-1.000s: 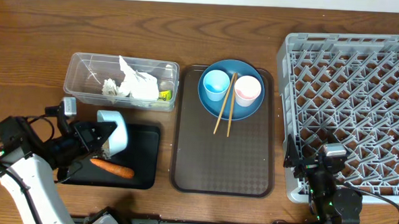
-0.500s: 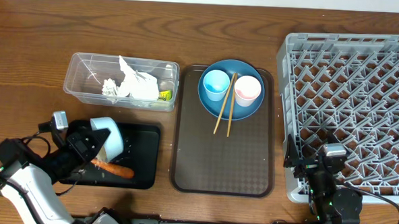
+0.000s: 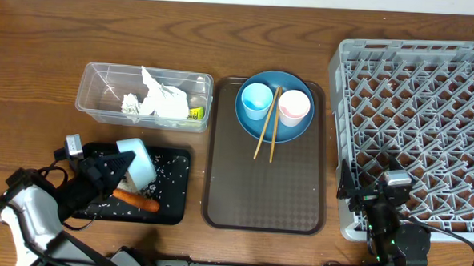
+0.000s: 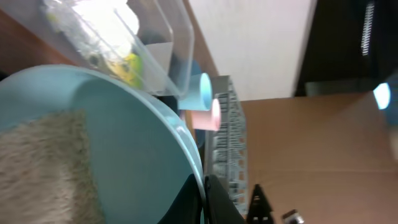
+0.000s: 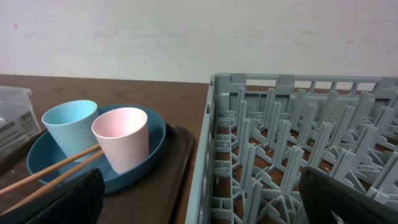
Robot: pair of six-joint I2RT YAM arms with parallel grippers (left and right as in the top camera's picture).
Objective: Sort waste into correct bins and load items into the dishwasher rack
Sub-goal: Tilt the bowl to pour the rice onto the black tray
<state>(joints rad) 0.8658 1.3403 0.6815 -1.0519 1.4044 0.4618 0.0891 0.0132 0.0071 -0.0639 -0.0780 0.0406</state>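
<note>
Overhead: the light blue bowl (image 3: pixel 136 160) hangs tipped over the black tray (image 3: pixel 183 187).
Left jaws clamp its rim from 8 o'clock; the rack (image 3: pixel 430 117) lies well apart at 3 o'clock, nearer the right jaws, which stand spread and empty.

The brown serving tray (image 3: pixel 265 190) holds a dark blue plate (image 3: pixel 247 124) with a light blue cup (image 3: pixel 256 98), a pinkish-white cup (image 3: pixel 294 107) and pale wooden chopsticks (image 3: pixel 263 138). Left of it, white rice grains (image 3: pixel 165 171) speckle the black tray (image 3: pixel 174 206) around an orange carrot (image 3: pixel 135 199); right, a grey lattice rack (image 3: pixel 423 93).
</note>
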